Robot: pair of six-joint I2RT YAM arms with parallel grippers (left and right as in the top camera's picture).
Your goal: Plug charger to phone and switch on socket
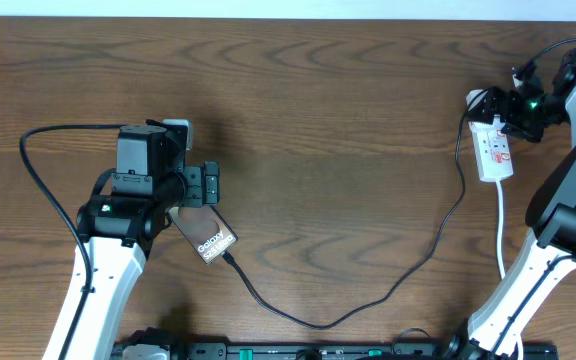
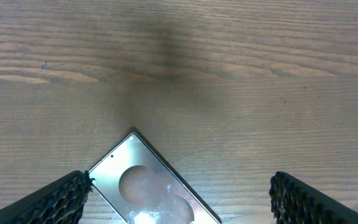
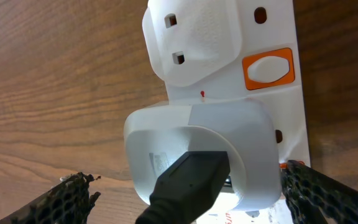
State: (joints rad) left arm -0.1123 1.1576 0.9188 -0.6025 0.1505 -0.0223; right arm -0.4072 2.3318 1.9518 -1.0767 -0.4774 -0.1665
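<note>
Right gripper (image 3: 186, 180) hangs open over the socket (image 3: 272, 37), fingers astride the charger (image 3: 194, 171) plug seated in it. Left gripper (image 2: 180, 183), spread wide, hovers high above the phone (image 2: 148, 193) – cable tip meeting its lower end.

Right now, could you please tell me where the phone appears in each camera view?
Overhead: the phone lies lower left, just below the left gripper.
Left wrist: bottom centre, corner pointing up, between the open fingers.
Right wrist: not in it.
Shared landmark: the wood-grain table, in all three.
</note>
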